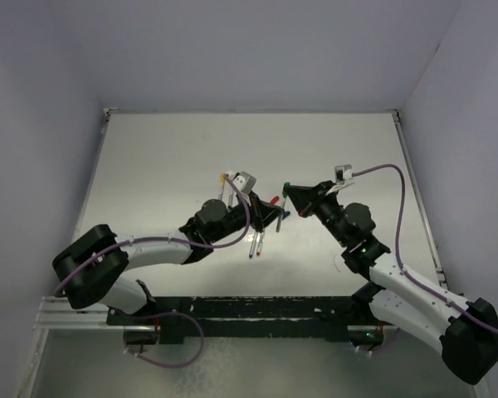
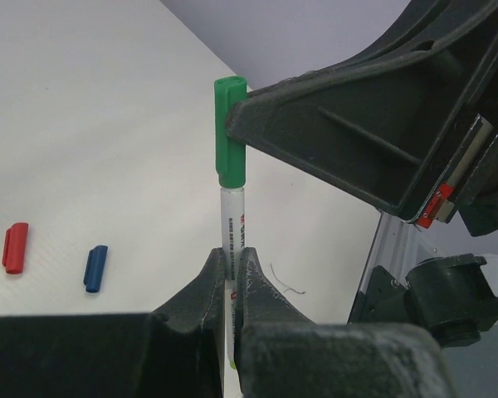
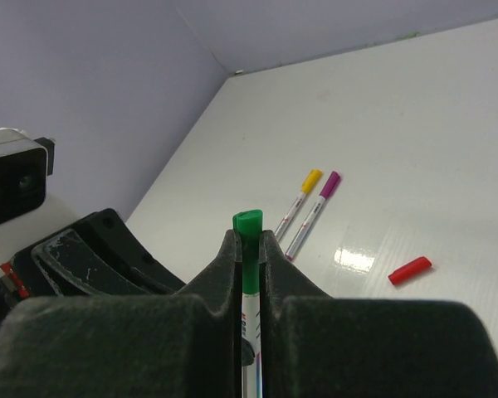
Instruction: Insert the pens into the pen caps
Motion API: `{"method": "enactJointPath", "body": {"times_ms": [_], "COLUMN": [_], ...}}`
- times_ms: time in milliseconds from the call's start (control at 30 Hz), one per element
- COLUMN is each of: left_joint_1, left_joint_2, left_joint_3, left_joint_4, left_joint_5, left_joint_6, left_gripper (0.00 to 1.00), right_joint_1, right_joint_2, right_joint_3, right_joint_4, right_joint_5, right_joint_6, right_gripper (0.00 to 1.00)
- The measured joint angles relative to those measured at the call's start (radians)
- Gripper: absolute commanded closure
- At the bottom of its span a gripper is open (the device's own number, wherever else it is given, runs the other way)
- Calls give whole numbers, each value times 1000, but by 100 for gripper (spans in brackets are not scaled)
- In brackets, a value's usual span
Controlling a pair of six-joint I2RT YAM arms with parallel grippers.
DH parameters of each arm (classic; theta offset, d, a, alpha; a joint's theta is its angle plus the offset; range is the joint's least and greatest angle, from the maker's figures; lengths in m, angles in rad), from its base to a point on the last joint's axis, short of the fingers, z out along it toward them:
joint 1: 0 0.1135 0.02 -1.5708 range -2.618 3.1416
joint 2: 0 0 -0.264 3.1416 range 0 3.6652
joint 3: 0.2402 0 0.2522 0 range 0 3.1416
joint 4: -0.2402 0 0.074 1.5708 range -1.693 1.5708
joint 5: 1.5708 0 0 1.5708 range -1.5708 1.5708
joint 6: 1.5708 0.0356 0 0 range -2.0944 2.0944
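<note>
Left claw (image 2: pixel 232 267) pinches one pen (image 2: pixel 233 217); right claw (image 3: pixel 248 246) pinches its green cap (image 3: pixel 248 221). On the worktop (image 3: pixel 415 124) lie two capped pens, the yellow pen (image 3: pixel 300 197) and the purple pen (image 3: pixel 316 211), and two loose caps, the red cap (image 2: pixel 15 247) and the blue cap (image 2: pixel 95 267).

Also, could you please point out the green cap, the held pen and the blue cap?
green cap (image 2: pixel 230 133): left wrist view, middle of its body.
held pen (image 2: pixel 233 220): left wrist view, white barrel below the cap.
blue cap (image 2: pixel 95 268): left wrist view, its middle.
</note>
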Motion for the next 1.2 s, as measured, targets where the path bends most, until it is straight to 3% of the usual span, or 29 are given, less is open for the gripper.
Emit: {"method": "enactJointPath", "body": {"times_ms": [667,1200], "left_joint_1": [91,140], "left_joint_2": [0,0], "left_joint_3": [0,0], "left_joint_4": [-76,-151], "left_joint_5": [93,118], "left_joint_6": [10,31], "left_gripper": [100,100], "right_joint_1": [150,236], "right_joint_2": [106,254], "right_joint_3": [31,123], "right_joint_4": [-16,-50], "right_joint_5": [255,351], "right_joint_6": [-10,-45], "right_gripper": [100,100]}}
